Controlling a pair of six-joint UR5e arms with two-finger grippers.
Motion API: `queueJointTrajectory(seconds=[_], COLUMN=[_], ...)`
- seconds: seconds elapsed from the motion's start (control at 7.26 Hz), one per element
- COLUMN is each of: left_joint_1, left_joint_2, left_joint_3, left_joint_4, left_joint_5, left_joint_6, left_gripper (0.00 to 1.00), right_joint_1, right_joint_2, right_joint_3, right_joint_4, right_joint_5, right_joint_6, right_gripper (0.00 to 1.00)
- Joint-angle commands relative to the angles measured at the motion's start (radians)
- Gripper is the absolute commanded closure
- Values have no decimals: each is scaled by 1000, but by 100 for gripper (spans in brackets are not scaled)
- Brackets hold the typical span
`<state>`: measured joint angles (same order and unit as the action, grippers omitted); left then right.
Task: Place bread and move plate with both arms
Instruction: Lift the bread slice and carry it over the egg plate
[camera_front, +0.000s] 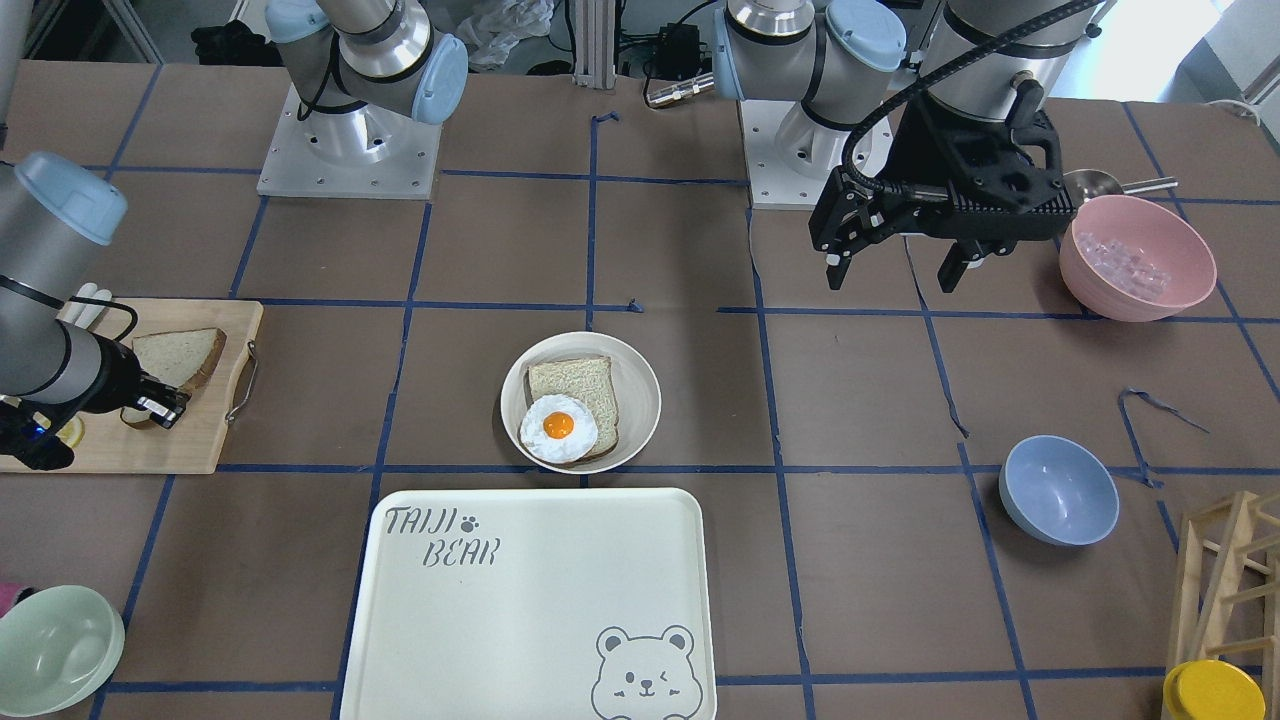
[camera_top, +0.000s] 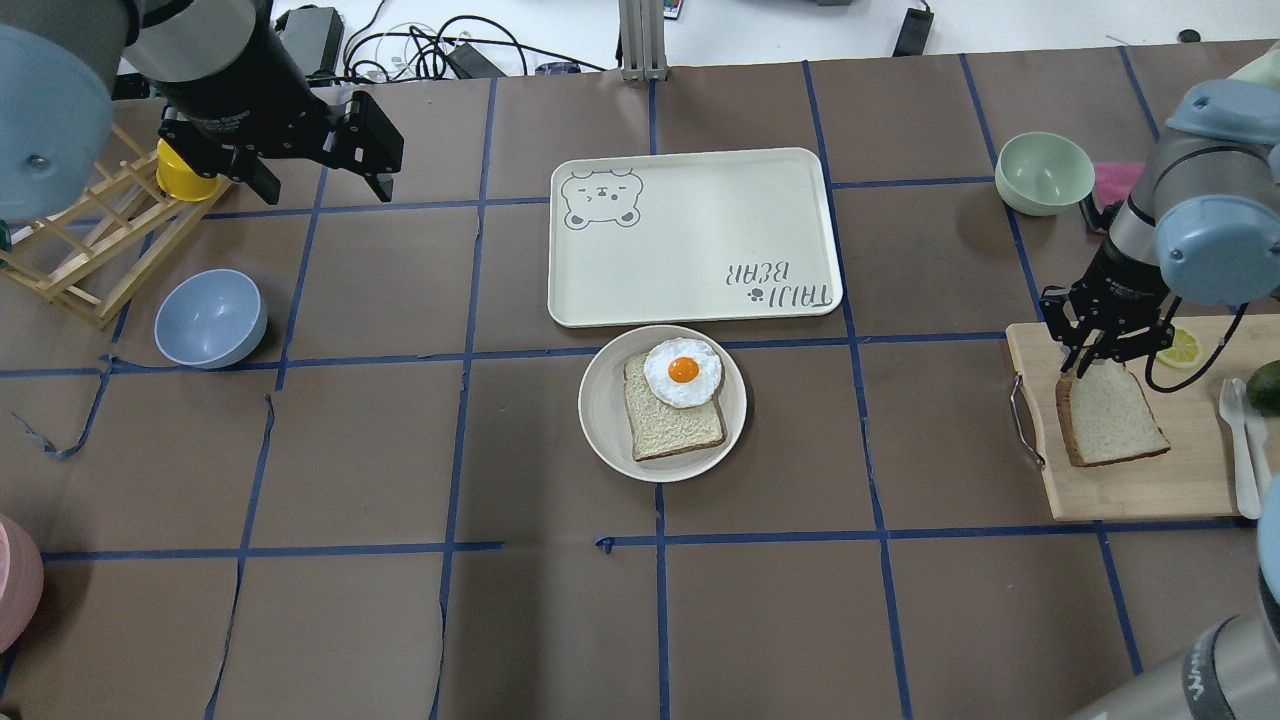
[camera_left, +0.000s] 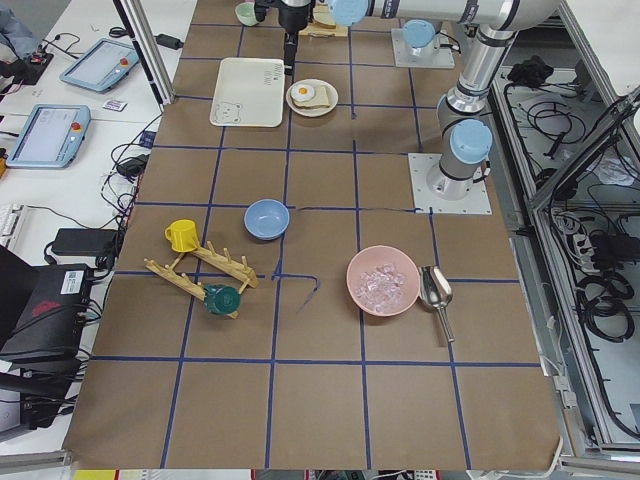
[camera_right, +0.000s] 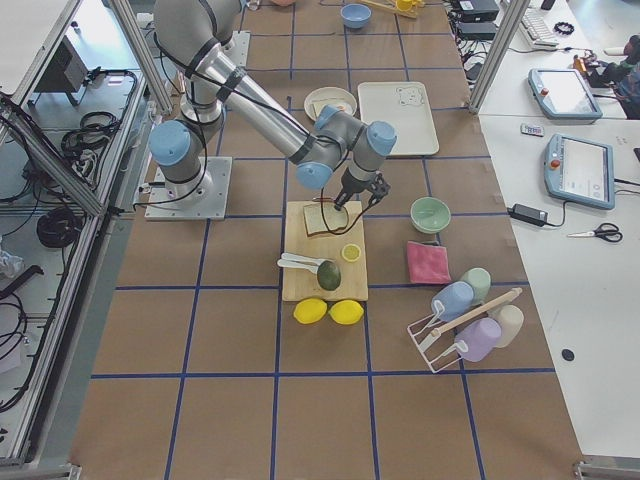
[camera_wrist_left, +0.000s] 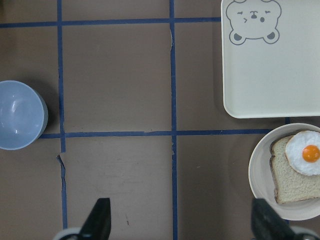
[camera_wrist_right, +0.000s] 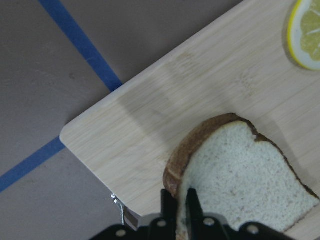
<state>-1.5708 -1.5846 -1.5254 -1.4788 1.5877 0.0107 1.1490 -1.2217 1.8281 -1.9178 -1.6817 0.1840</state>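
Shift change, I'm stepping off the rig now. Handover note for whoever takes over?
Right gripper: shut on the crust edge of the bread, which lies on the cutting board.
Left gripper: open, empty, hovering.
Plate: beside the tray, holding another slice topped with a fried egg.
Done: bread gripped.
Left: bread onto plate, then move plate with both arms.

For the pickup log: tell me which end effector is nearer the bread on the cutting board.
Right. The right end effector is clamped on the bread at its crust; the left end effector hovers open far across the table.
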Motion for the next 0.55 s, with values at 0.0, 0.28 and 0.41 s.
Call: queueJointTrajectory(seconds=[0.0, 0.28, 0.41], left_joint_1=[0, 0, 0], left_joint_2=[0, 0, 0], left_joint_3=[1, -1, -1], left_joint_4=[0, 0, 0], left_joint_5=[0, 0, 0], left_joint_6=[0, 2, 2], left_gripper=[0, 0, 0], right_joint_1=[3, 18, 40], right_joint_2=[-16, -18, -18], right_joint_3=[-112, -258, -307], right_joint_4=[144, 314, 382], right_joint_5=[8, 33, 37], right_joint_6=[2, 14, 76], right_gripper=[100, 100, 100])
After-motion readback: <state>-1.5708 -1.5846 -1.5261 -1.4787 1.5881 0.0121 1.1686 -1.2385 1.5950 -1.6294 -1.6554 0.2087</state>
